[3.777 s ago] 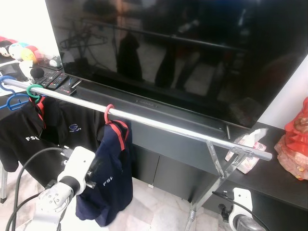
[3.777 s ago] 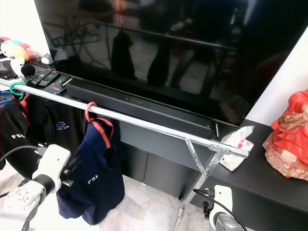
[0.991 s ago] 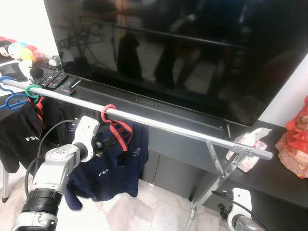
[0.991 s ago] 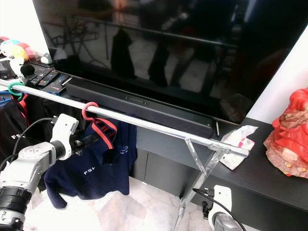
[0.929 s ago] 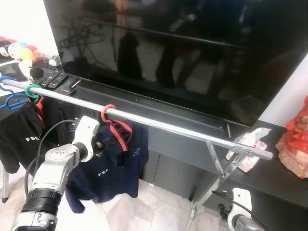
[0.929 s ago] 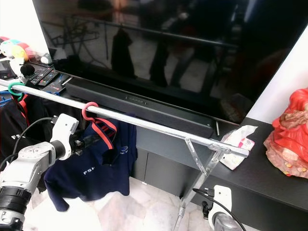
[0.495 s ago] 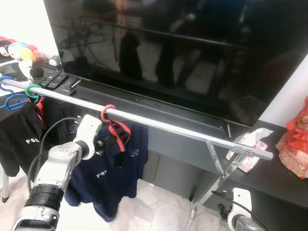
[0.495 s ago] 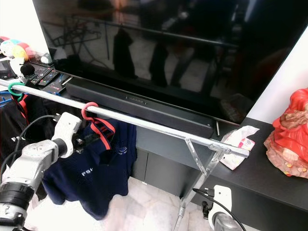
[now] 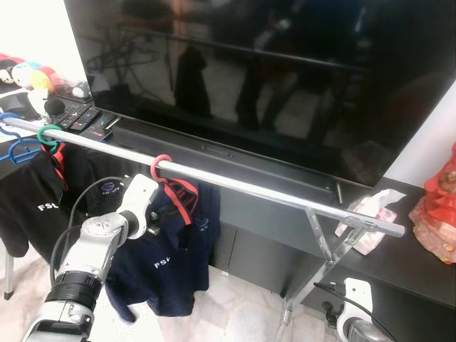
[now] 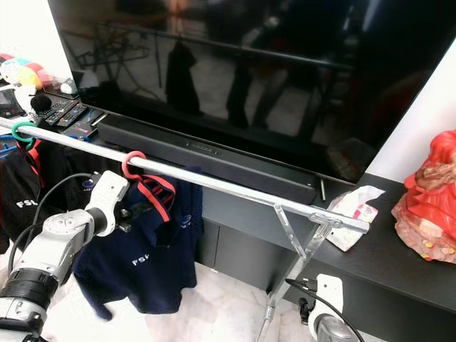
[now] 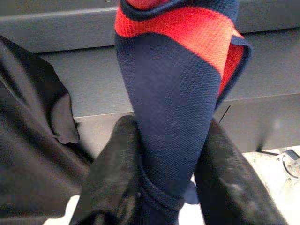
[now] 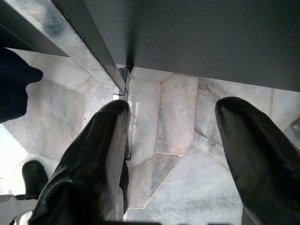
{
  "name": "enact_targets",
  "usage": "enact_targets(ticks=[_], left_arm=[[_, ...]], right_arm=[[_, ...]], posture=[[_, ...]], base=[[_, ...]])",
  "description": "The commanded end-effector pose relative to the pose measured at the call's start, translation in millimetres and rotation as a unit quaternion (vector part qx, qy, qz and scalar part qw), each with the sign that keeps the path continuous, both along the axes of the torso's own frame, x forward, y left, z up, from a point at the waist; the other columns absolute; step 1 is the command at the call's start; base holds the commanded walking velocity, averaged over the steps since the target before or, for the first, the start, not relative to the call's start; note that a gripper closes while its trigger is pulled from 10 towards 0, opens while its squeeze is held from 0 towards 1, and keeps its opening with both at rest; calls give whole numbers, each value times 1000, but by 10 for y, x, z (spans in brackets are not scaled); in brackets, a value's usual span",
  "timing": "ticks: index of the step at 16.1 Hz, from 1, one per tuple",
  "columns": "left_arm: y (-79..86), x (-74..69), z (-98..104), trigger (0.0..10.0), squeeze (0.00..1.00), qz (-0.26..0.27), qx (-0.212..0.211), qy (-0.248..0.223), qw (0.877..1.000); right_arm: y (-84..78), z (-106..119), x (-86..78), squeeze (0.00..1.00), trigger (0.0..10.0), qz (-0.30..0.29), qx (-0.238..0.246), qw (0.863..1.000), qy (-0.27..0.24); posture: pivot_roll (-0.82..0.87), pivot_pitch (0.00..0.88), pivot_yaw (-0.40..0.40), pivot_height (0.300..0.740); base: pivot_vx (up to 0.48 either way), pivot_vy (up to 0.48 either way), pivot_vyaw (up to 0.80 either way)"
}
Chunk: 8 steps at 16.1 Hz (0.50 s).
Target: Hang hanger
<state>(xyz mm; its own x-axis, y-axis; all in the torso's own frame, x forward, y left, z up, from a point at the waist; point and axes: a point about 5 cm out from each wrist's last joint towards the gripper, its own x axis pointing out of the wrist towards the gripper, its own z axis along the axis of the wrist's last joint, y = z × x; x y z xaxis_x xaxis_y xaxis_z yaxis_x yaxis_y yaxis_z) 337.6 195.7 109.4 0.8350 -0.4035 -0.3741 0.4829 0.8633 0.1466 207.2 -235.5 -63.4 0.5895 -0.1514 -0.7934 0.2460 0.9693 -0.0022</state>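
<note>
Left gripper (image 11: 166, 187) pinches navy polo shirt with red collar (image 9: 171, 246) (near collar), hung by red plastic hanger hook (image 9: 161, 165) on silver metal rail (image 9: 235, 187). Right gripper (image 12: 180, 154) spread wide over floor.

A large dark television (image 9: 285, 71) stands on a black cabinet (image 9: 399, 267). Left of the television lie remote controls (image 9: 78, 117) and colourful plush toys (image 9: 25, 71). A red figurine (image 10: 427, 196) and a crumpled packet (image 10: 349, 210) sit at its right.

Hanger (image 9: 165, 171) body hidden under shirt (image 9: 171, 256)
</note>
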Motion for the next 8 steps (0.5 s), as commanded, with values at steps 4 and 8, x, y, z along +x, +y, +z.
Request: enact_targets(ticks=[4, 8], left_arm=[[-54, 29, 23, 0, 0, -8, -2, -7, 1000], [-70, 26, 12, 0, 0, -9, -6, -7, 1000]], right_arm=[[-24, 6, -2, 0, 10000, -9, -1, 1000, -3], [-24, 8, 3, 0, 10000, -9, 0, 1000, -4]], posture=[[43, 0, -92, 716], [43, 0, -92, 716]], base=[[0, 0, 0], [0, 0, 0]])
